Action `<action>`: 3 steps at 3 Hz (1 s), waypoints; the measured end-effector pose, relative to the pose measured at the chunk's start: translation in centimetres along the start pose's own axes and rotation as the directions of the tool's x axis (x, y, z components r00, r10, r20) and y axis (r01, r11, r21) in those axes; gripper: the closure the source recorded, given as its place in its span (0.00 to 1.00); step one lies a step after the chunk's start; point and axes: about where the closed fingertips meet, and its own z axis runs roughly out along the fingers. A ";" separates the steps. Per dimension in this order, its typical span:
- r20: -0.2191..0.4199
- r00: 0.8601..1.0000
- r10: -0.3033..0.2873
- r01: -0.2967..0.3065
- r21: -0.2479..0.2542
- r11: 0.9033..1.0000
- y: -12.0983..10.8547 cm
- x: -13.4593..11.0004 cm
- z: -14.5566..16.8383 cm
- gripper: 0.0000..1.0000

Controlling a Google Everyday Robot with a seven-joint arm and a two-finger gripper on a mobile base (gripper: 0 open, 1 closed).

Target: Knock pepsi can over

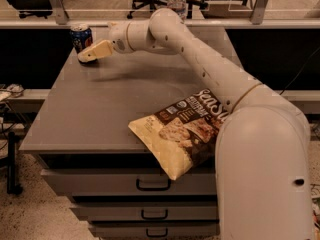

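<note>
Presently: approach step, knock not yet made | pepsi can (81, 37) upright at far-left corner of table (100, 114) | gripper (87, 56) low, just beside can's base, seemingly open, holding nothing | next, by judgement: firm sideways push against can's body to topple it.

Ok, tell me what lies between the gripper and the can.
Nothing: in the camera view the gripper sits right by the can, at its foot, with no object between them.
</note>
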 end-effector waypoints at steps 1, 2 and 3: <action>-0.029 1.000 -0.002 0.001 -0.002 1.000 0.4 -0.9 1.7 0.18; -0.080 0.997 -0.018 0.018 0.008 1.000 0.5 -1.1 2.7 0.41; -0.098 0.995 -0.013 0.013 0.006 1.000 0.8 -1.3 3.6 0.64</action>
